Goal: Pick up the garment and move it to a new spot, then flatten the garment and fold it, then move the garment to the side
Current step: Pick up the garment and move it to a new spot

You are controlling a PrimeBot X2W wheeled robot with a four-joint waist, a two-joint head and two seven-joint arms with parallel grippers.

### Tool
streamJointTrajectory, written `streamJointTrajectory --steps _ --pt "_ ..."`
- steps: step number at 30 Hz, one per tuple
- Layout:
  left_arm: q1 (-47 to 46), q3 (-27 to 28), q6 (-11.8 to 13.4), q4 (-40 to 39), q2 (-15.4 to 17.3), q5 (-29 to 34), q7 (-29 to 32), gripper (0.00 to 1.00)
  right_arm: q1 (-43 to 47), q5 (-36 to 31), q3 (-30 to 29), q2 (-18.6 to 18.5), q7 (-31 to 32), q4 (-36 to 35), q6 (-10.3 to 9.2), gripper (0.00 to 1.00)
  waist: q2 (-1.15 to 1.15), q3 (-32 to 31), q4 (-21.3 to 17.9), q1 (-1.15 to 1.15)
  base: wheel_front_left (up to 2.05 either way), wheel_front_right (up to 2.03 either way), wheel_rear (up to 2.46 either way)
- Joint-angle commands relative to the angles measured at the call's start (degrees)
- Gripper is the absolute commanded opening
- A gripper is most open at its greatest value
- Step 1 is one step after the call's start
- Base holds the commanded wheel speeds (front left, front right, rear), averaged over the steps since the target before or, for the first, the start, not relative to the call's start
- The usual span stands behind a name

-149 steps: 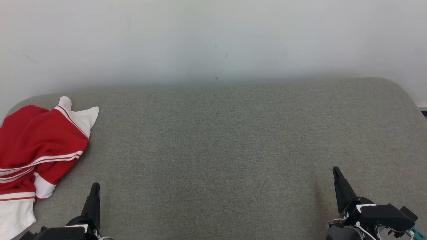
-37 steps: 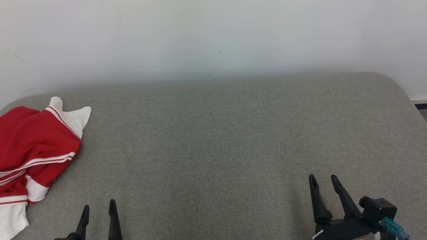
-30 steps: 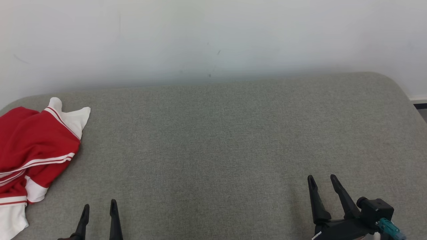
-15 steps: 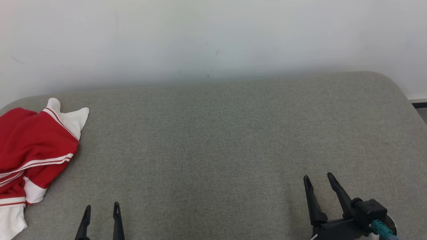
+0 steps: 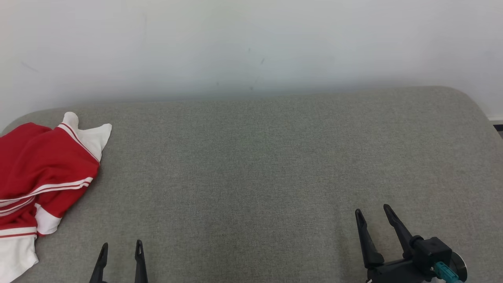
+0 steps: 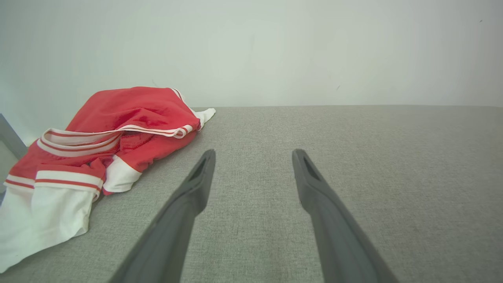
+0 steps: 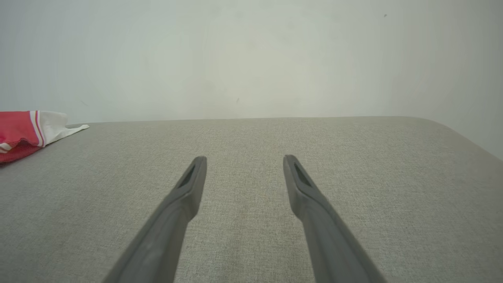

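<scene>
A red garment with white panels and white stripes lies crumpled at the far left of the grey upholstered surface; it runs past the left edge of the head view. The garment also lies ahead and to the left of my left gripper, and its white tip appears at the far left of the right wrist view. My left gripper stands open at the lower left, apart from the cloth, nothing between its fingers. My right gripper stands open and empty at the lower right; its fingers hover over bare fabric.
A pale wall rises behind the grey surface. The surface curves down at its rounded right corner and at its left end by the garment. Bare grey fabric stretches between the two grippers.
Since five seconds ago both grippers have turned, so two spread fingers of each show. In the last second the head view has shifted slightly; the garment has not moved on the surface.
</scene>
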Motion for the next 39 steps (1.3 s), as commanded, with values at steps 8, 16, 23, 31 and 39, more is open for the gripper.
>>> streamJointTrajectory --steps 8,16,23,31,39 --pt "0.85 0.68 0.37 0.01 0.26 -0.52 -0.20 1.00 0.83 -0.13 1.29 -0.12 -0.18 -0.14 -0.12 1.00 0.00 0.07 2.97 0.00 0.00 0.00 0.00" --pt "1.27 2.72 -0.01 1.00 0.26 -0.26 -0.20 1.00 1.07 -0.39 3.25 0.04 -0.18 -0.12 -0.12 1.00 0.00 -0.01 9.13 0.00 0.00 0.00 0.00" --pt "2.20 4.73 0.00 1.41 0.25 0.58 -0.20 1.00 1.82 0.39 3.83 0.15 -0.18 0.58 -0.12 1.00 0.00 -0.73 15.50 0.00 0.00 0.00 0.00" --pt "3.01 6.21 0.48 1.31 0.23 1.23 -0.20 1.00 2.62 0.55 4.10 0.77 -0.17 0.30 -0.12 1.00 0.00 -1.23 22.67 0.00 0.00 0.00 0.00" --pt "3.89 7.38 1.54 0.72 0.22 1.37 -0.20 1.00 2.48 1.28 4.93 1.07 -0.17 0.69 -0.12 1.00 0.00 -1.02 27.42 0.00 0.00 0.00 0.00"
